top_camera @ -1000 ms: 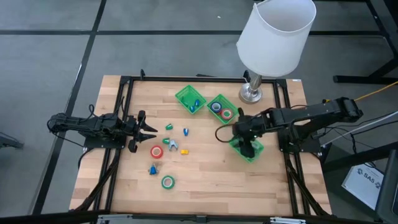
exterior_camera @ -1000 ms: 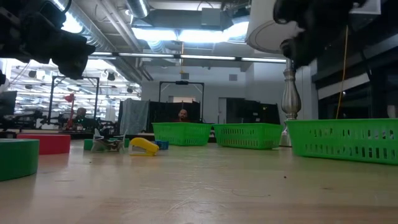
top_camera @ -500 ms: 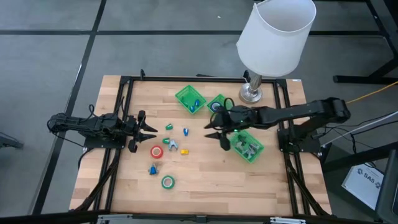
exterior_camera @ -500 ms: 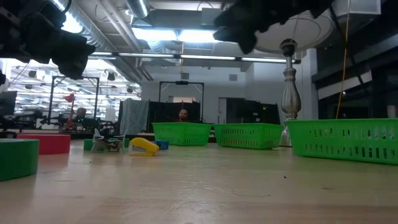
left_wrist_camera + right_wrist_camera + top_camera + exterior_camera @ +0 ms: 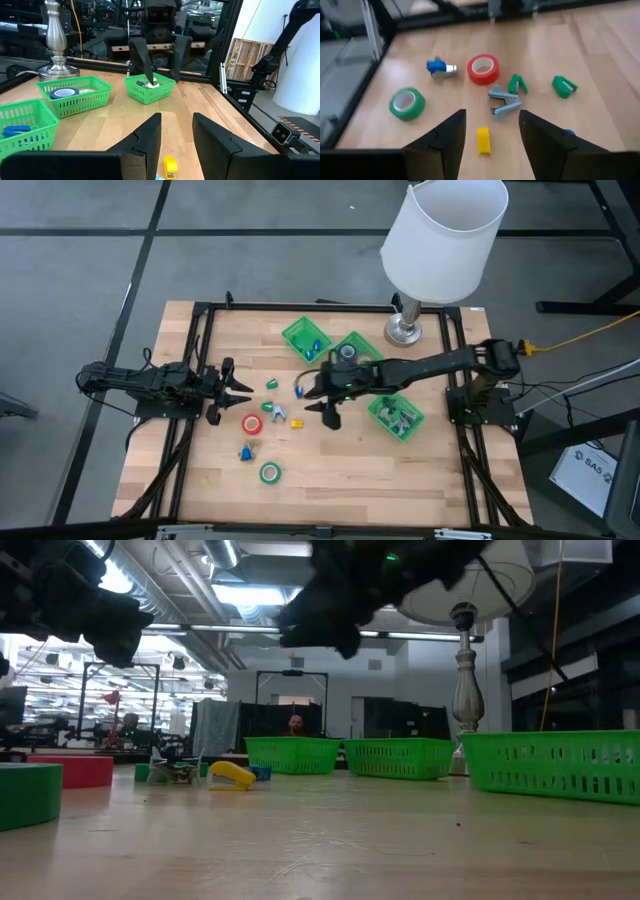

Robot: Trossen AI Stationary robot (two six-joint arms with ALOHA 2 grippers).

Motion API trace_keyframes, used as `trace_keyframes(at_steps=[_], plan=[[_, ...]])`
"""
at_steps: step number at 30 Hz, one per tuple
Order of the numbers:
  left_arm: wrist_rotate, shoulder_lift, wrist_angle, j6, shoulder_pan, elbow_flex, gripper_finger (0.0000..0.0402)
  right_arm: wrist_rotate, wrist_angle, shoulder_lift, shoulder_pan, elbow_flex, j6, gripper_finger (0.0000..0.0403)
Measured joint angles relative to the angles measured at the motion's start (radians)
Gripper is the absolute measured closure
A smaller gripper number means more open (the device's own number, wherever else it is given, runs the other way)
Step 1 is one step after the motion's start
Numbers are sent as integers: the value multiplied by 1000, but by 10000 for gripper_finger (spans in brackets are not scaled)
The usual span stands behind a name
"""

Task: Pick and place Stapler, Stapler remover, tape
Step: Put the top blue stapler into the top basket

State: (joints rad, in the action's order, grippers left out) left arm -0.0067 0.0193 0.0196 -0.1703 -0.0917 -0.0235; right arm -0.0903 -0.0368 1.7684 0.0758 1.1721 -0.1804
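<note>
From above, the right gripper [image 5: 318, 402] hangs over the middle of the wooden table [image 5: 330, 470], its fingers spread and empty, near a small yellow stapler [image 5: 296, 422]. The left gripper [image 5: 243, 390] waits at the table's left side, fingers apart, holding nothing. A red tape roll [image 5: 252, 423] and a green tape roll [image 5: 270, 473] lie on the bare wood, with a grey metal staple remover [image 5: 277, 413] between the red roll and the yellow stapler. Three green plastic baskets [image 5: 397, 416] sit toward the lamp.

At table height, the yellow stapler [image 5: 233, 775] rests left of the baskets.

The left wrist camera shows the right arm's open fingers above a green basket [image 5: 149, 88].

The right wrist camera looks down on the red roll [image 5: 483, 69], green roll [image 5: 407, 103], staple remover [image 5: 503, 101] and yellow stapler [image 5: 483, 139], all apart on the wood.
</note>
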Motion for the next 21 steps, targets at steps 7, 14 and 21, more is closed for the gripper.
trace_keyframes(at_steps=[7,14,21], plan=[[0,0,0,0,0,0,295,1,321,211,0,366,101,214],[0,0,0,0,0,0,295,0,446,323,0,571,68,214],[0,0,0,0,0,0,295,1,506,336,-3,601,43,214]])
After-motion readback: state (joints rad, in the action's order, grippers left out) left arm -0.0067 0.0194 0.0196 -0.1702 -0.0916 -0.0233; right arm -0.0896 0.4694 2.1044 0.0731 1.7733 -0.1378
